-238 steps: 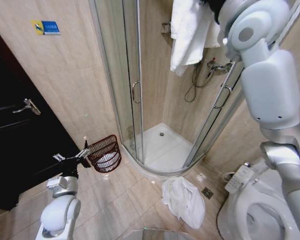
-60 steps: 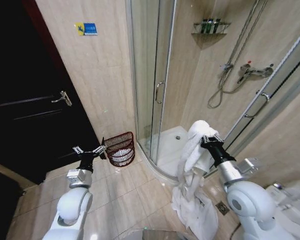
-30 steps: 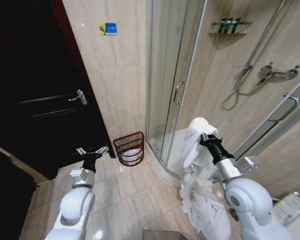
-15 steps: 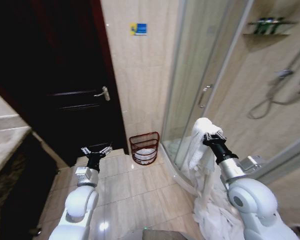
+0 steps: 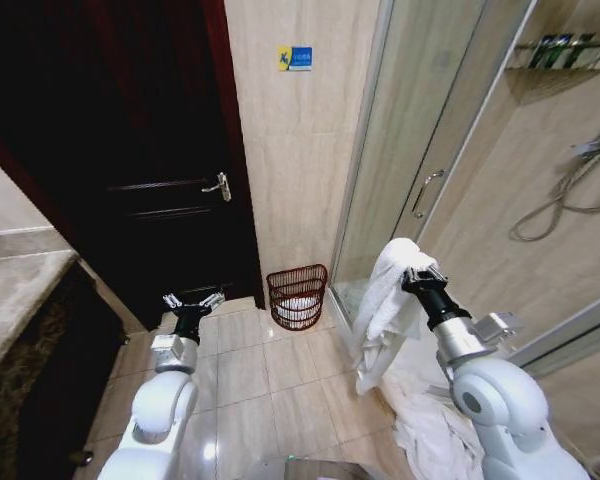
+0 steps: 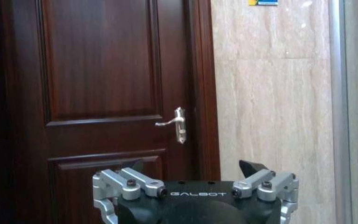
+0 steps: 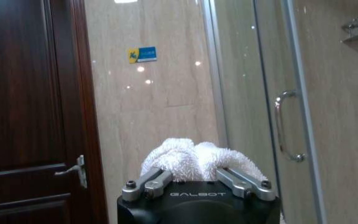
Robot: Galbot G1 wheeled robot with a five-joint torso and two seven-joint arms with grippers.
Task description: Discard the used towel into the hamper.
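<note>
Right jaws (image 5: 421,277) clamped on white towel (image 5: 382,300), left jaws (image 5: 192,301) spread, hamper (image 5: 297,296) between

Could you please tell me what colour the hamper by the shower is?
The hamper is dark reddish-brown; the head view shows it best.

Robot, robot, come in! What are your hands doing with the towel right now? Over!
Right gripper shut on white towel, held up. Left gripper open, empty. Hamper ahead by the wall, bare tile floor between.

"GALBOT" stands on the left gripper (image 6: 191,179) and the right gripper (image 7: 197,182); the wall sign (image 5: 295,57) is unreadable.
</note>
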